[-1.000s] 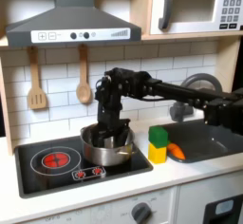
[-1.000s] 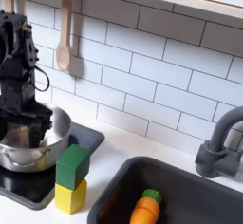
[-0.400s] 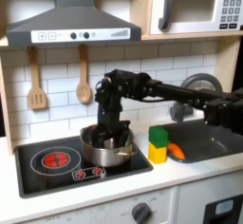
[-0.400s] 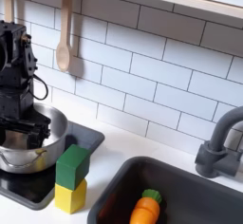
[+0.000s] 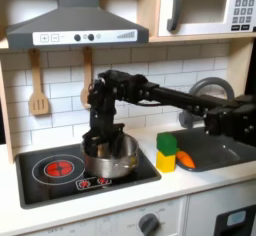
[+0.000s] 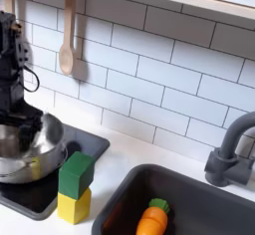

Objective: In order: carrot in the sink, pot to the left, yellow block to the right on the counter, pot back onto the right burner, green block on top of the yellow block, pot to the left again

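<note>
The steel pot [image 5: 112, 156] [image 6: 30, 151] stands on the black cooktop [image 5: 40, 185], right of the red left burner [image 5: 60, 167]; the right burner is hidden under it. My gripper [image 5: 96, 140] [image 6: 12, 124] reaches down at the pot's left rim in the first exterior view, its fingers hidden by the wall. On the cream counter [image 5: 200, 185] the green block [image 5: 167, 143] [image 6: 76, 173] sits on the yellow block [image 5: 166, 162] [image 6: 73, 206]. The orange carrot [image 5: 185, 160] [image 6: 151, 220] lies in the dark sink [image 5: 222, 148] [image 6: 204, 194].
Two wooden utensils [image 5: 38, 85] hang on the tiled wall behind the cooktop. A curved faucet [image 6: 231, 149] rises behind the sink. Stove knobs [image 5: 92, 182] sit at the cooktop's front edge. The block stack stands close to the pot's right side.
My gripper has moved left in the first exterior view, from the pot's middle to its left rim. The pot has shifted a little left with it. Blocks and carrot have not moved.
</note>
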